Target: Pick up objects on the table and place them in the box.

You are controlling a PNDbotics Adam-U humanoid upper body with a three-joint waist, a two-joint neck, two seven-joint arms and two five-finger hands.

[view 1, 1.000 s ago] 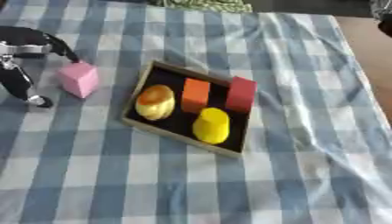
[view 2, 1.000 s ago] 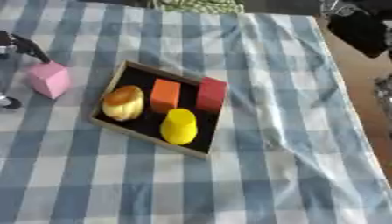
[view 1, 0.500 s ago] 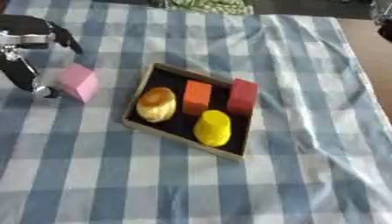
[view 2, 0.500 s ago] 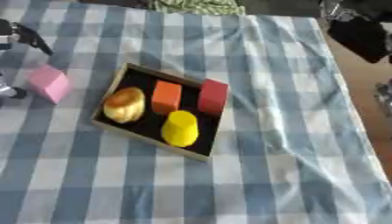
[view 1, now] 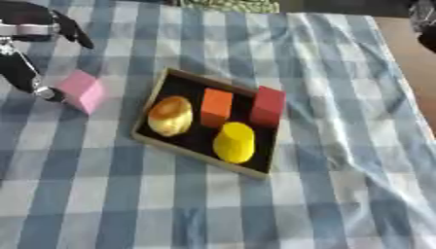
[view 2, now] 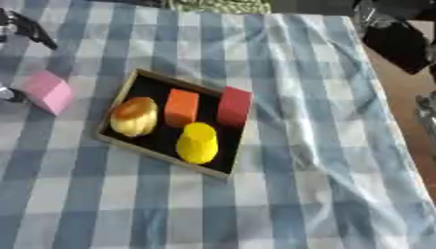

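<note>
Across the whole frame spreads a blue-checked cloth (view 1: 340, 146) on the counter. At centre lies the dark box (view 1: 174, 80) holding a red block (view 1: 267, 106), an orange block (view 1: 215, 107), a yellow piece (view 1: 233, 142) and a brownish round thing (view 1: 170, 115). Upper left, the left hand (view 1: 30, 39) has its fingers (view 1: 24, 73) apart, one tip beside the pink block (view 1: 81, 91) left of the box.

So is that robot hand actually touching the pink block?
Touching: in the left eye view, a fingertip of the left hand meets the pink block's left edge.
</note>
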